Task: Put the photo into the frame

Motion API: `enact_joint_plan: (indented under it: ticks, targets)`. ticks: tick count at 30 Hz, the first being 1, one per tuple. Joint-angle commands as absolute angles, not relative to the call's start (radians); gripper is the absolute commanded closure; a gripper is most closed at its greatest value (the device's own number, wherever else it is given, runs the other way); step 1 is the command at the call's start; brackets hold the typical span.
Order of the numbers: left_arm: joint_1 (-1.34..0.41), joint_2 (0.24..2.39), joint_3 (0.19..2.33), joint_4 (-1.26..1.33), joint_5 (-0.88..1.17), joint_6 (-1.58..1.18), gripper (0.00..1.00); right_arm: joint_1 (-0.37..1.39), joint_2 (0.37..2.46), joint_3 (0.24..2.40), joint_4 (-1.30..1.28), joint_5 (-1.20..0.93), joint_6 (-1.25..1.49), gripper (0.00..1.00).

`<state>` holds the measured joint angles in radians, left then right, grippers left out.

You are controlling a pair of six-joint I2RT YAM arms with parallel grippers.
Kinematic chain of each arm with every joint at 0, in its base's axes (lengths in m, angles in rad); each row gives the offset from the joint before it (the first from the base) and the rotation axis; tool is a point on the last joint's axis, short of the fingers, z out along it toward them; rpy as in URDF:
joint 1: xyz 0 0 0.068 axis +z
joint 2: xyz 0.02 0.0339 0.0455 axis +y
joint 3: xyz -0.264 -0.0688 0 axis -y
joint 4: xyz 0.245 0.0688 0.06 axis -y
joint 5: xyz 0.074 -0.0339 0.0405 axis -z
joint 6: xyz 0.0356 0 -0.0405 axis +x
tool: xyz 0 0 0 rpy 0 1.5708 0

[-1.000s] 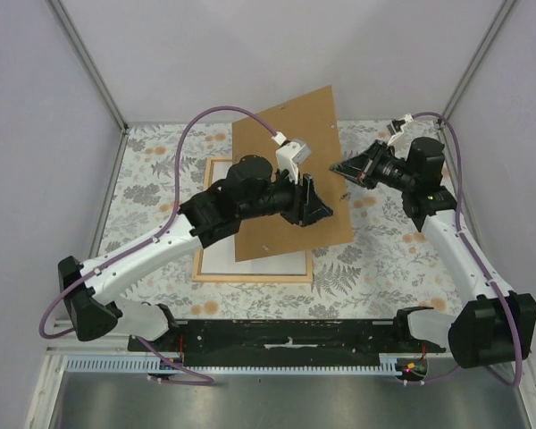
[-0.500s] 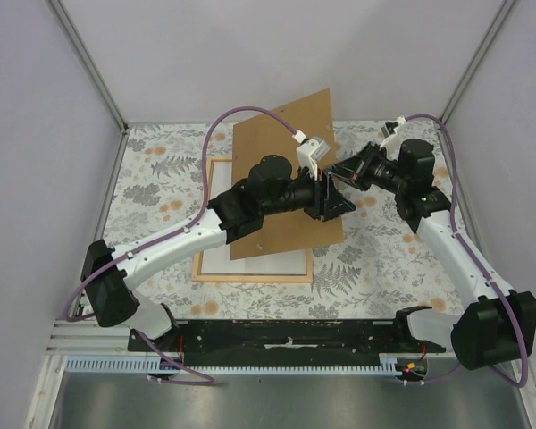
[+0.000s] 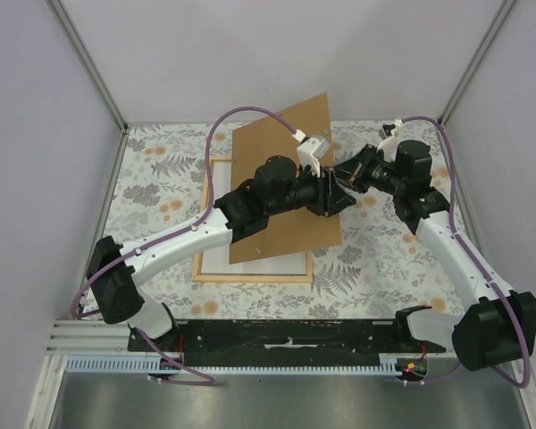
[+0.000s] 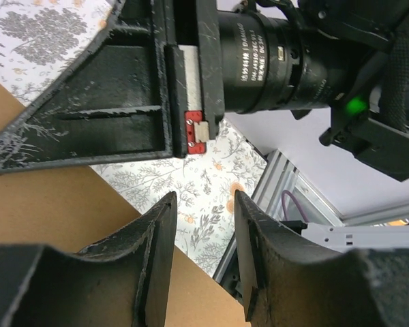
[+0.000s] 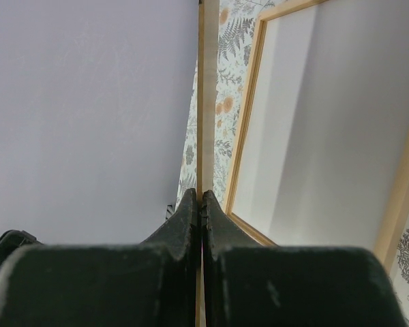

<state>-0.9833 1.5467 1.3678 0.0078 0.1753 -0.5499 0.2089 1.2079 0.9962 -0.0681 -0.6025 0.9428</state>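
Note:
The light wood frame (image 3: pixel 250 278) (image 5: pixel 247 116) lies flat on the table. A white sheet (image 3: pixel 261 263) (image 5: pixel 327 122) fills its opening; I cannot tell whether it is the photo's blank back, and no printed picture shows. A brown backing board (image 3: pixel 277 152) (image 4: pixel 48 204) is held tilted above the frame. My right gripper (image 3: pixel 341 173) (image 5: pixel 202 194) is shut on the board's right edge (image 5: pixel 200 102). My left gripper (image 3: pixel 342 198) (image 4: pixel 203 201) is open over that same edge, just below the right gripper, and grips nothing.
The table wears a floral cloth (image 3: pixel 384 241). Pale walls with metal corner posts (image 3: pixel 89 63) close in the back and sides. A black rail (image 3: pixel 286 335) carries both arm bases at the near edge. The left arm's purple cable (image 3: pixel 216 134) arcs over the board.
My left arm has swung right across the board until its gripper sits beside the right gripper, with its jaws a little narrower. The board has shifted slightly left.

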Motion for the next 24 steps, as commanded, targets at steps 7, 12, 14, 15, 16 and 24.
enact_joint_plan:
  ticks: [7, 12, 14, 15, 16, 24]
  targets:
    - [-0.98, 1.531, 1.35, 0.041, 0.098, -0.538, 0.55, 0.218, 1.149, 1.063, 0.002, -0.614, 0.973, 1.0]
    - [-0.98, 1.516, 1.354, 0.063, 0.133, -0.545, 0.55, 0.219, 1.152, 1.058, 0.003, -0.615, 0.976, 1.0]
    - [-0.98, 1.514, 1.362, 0.071, 0.165, -0.535, 0.55, 0.219, 1.152, 1.061, 0.002, -0.612, 0.973, 1.0]
    - [-0.979, 1.513, 1.362, 0.077, 0.184, -0.537, 0.55, 0.221, 1.152, 1.063, 0.002, -0.611, 0.974, 1.0]
    - [-0.982, 1.513, 1.364, 0.09, 0.204, -0.54, 0.55, 0.219, 1.152, 1.063, 0.003, -0.609, 0.971, 1.0]
    - [-0.999, 1.522, 1.356, 0.068, 0.221, -0.535, 0.55, 0.224, 1.16, 1.068, 0.003, -0.604, 0.969, 1.0]
